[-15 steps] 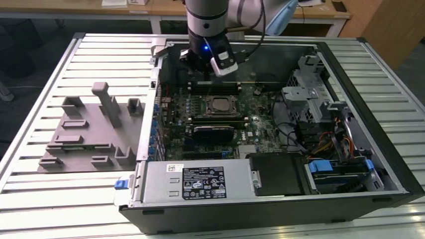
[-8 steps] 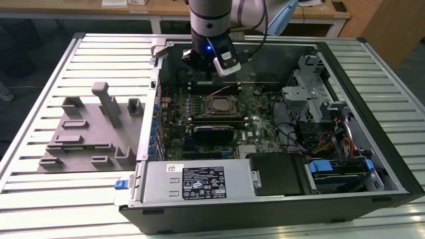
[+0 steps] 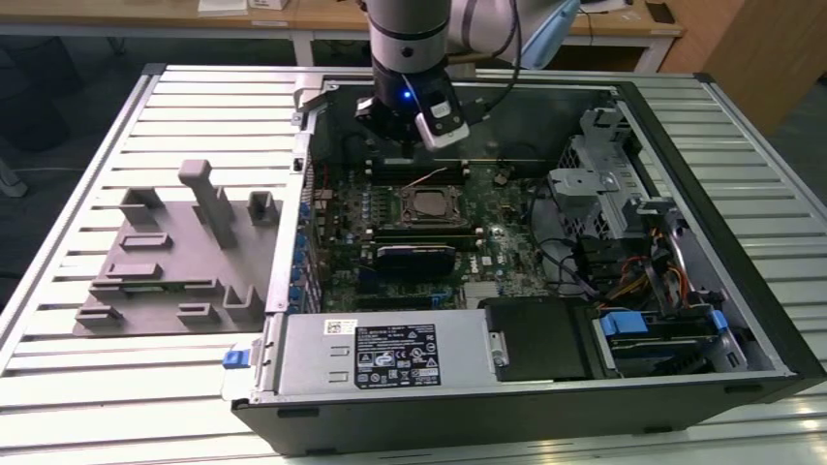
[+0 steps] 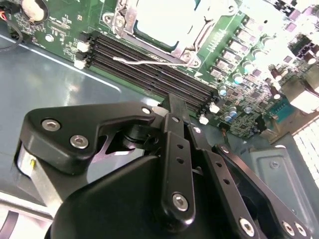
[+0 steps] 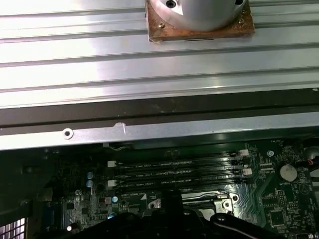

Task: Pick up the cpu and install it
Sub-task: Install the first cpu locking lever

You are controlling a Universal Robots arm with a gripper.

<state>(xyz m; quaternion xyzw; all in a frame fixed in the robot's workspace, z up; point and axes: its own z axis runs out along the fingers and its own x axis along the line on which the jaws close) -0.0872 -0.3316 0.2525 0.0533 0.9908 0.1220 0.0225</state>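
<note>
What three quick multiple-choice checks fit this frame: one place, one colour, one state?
1. The grey tray sits:
A) at the exterior view's left of the case
B) at its right
C) inside it

2. The motherboard is:
A) red
B) green
C) white

3. The cpu is:
A) on the tray
B) on the table
C) in the socket

Answers:
1. A, the tray lies left of the open case.
2. B, the board is green in every view.
3. C, its silver top sits inside the socket in the second wrist view.
</note>
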